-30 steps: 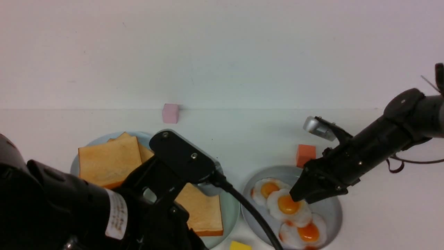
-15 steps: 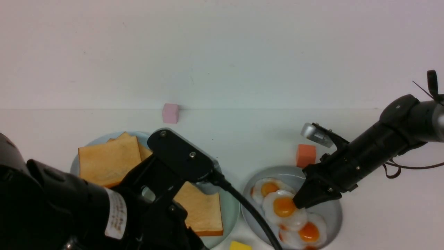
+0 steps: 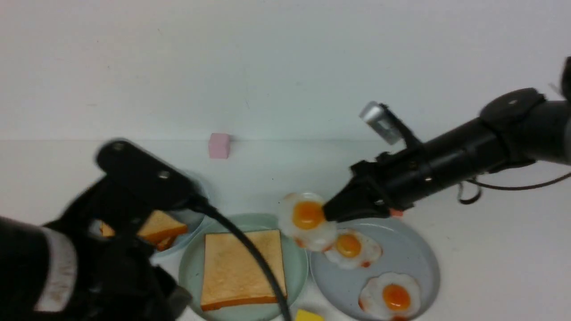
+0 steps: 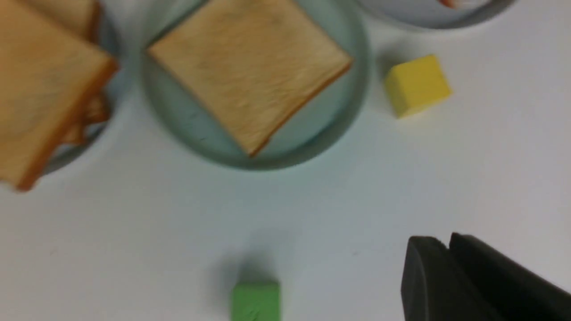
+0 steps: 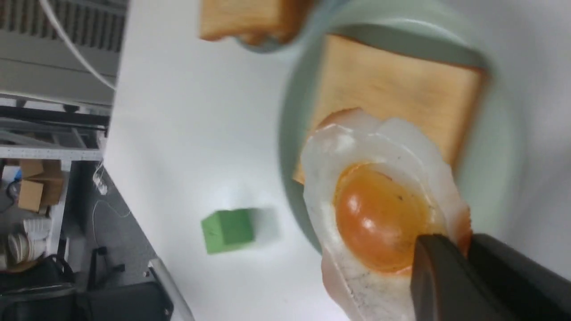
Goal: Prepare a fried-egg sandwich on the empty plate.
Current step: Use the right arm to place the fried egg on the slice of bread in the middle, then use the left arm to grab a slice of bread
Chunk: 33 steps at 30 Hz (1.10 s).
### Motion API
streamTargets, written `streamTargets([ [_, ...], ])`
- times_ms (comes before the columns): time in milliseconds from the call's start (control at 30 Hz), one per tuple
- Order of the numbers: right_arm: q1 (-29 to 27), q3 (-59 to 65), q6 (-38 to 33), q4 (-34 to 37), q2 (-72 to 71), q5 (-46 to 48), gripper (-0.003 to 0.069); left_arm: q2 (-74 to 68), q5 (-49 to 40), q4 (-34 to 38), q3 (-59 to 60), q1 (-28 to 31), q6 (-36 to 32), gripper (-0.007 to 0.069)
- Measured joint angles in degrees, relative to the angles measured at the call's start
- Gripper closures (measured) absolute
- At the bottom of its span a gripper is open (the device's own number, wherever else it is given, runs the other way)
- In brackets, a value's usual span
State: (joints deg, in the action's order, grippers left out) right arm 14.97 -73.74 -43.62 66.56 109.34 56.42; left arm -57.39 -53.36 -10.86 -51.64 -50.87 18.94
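Nearest, to the left of the mint-green plate (image 3: 188,270), the left gripper (image 4: 448,243) is seen clenched with nothing held. On the plate itself one toast slice (image 3: 243,267) is laid flat, the sandwich's base. Above the gap between it and the grey-blue plate to its right, a fried egg (image 3: 308,217) is gripped by the right gripper (image 3: 328,214). The egg-laying step seems to be in hand; next, the egg should be centred over the toast, lowered and released.
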Motion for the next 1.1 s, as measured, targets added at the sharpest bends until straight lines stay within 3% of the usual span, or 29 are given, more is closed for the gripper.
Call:
streamTargets([
  [233,9.59,-5.29,0.16,1.14,6.80,-7.54,0.0584,10.51,-5.02,-1.53,5.11,0.00,4.08,0.0550],
  [367,10.75,-6.61,0.88,1.58,9.68,-10.67,0.0582,14.44,-6.54,-1.53,7.70,0.00,6.48,0.0550],
  [500,10.82,-6.69,1.35,2.16,12.34,-13.37,0.0533,17.82,-7.30,-1.53,8.67,0.00,8.23,0.0550],
  [733,10.76,-6.80,1.48,1.86,11.59,-10.43,0.0256,19.07,-7.55,-2.69,8.78,0.00,14.01,0.0546],
  [800,10.76,-6.80,1.48,0.94,10.40,-9.92,0.0218,18.93,-7.48,-3.31,8.78,0.00,15.42,0.0546],
  [900,10.76,-6.80,2.89,-3.43,3.96,-8.84,0.0151,18.05,-5.29,-5.74,8.78,0.00,17.58,0.0545],
  [1000,10.76,-6.80,7.42,-9.20,-2.80,-8.15,0.0139,17.06,-2.91,-8.15,8.78,0.00,20.29,0.0545],
  [1100,10.76,-6.80,15.35,-19.57,-11.58,-5.86,0.0136,14.50,-2.28,-11.66,8.78,0.00,25.04,0.0545],
])
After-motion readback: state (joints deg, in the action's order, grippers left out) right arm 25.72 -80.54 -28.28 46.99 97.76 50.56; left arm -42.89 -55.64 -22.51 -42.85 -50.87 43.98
